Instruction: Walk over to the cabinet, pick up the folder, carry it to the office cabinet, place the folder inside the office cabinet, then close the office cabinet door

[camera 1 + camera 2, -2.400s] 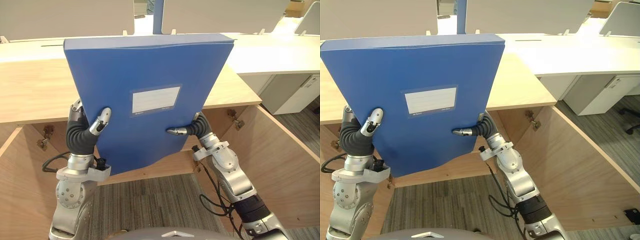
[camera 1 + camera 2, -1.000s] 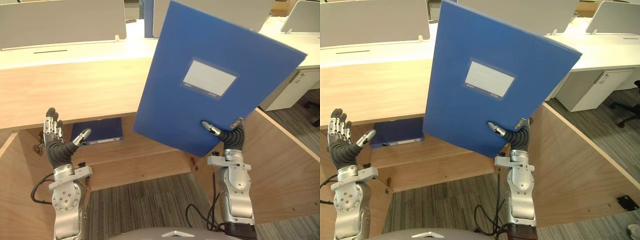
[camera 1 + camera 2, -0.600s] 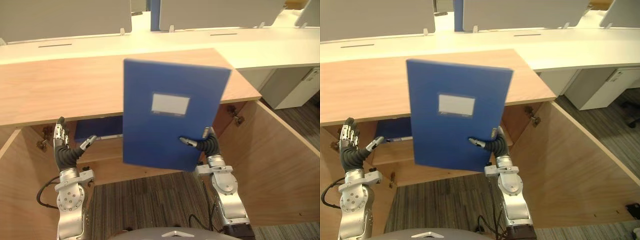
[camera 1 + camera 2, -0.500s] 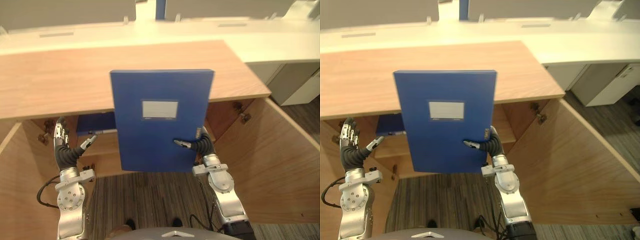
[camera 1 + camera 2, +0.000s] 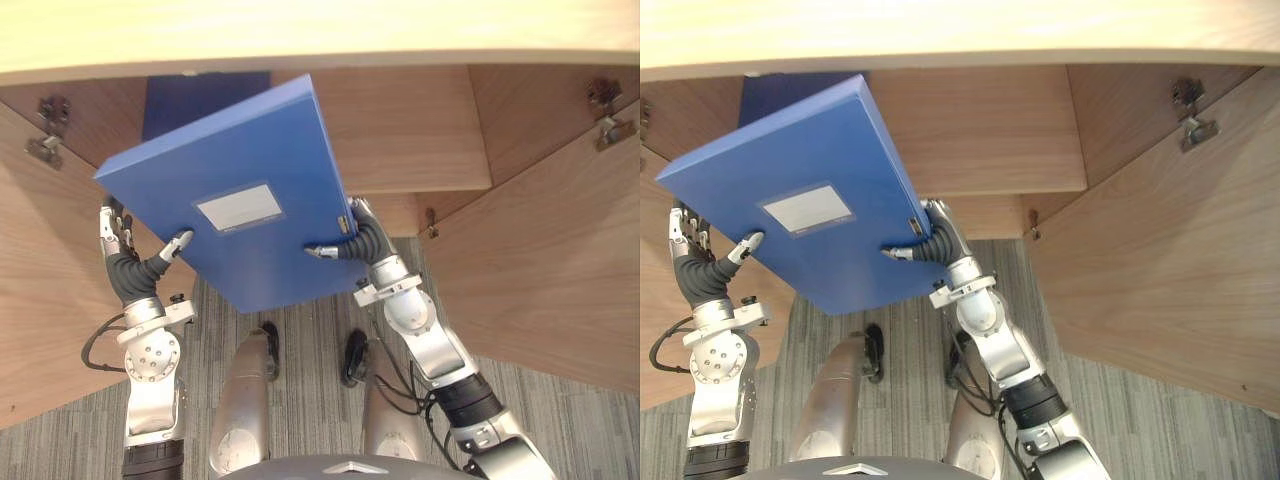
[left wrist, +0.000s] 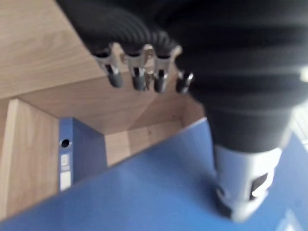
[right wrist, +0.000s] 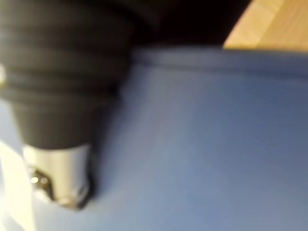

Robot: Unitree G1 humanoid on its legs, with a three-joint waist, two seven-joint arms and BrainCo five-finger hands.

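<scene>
A blue folder (image 5: 270,160) with a white label hangs tilted, nearly flat, in front of the open wooden cabinet (image 5: 400,130). My right hand (image 5: 362,238) is shut on the folder's right edge, thumb on its face, fingers beneath. My left hand (image 5: 125,265) stands by the folder's lower left edge with fingers straight and apart; its thumb tip touches the blue face. In the left wrist view the thumb (image 6: 245,192) rests on the folder (image 6: 144,192) and the fingers (image 6: 137,72) point at the cabinet's inside.
A second blue folder (image 5: 200,95) stands inside the cabinet at the back left, also in the left wrist view (image 6: 77,154). Both doors hang open: the right door (image 5: 560,230) and the left door (image 5: 40,300). The cabinet top (image 5: 320,30) overhangs above.
The camera has tipped down toward the cabinet opening. The folder has gone from upright to tilted nearly flat and lower, and my left thumb now touches it.
</scene>
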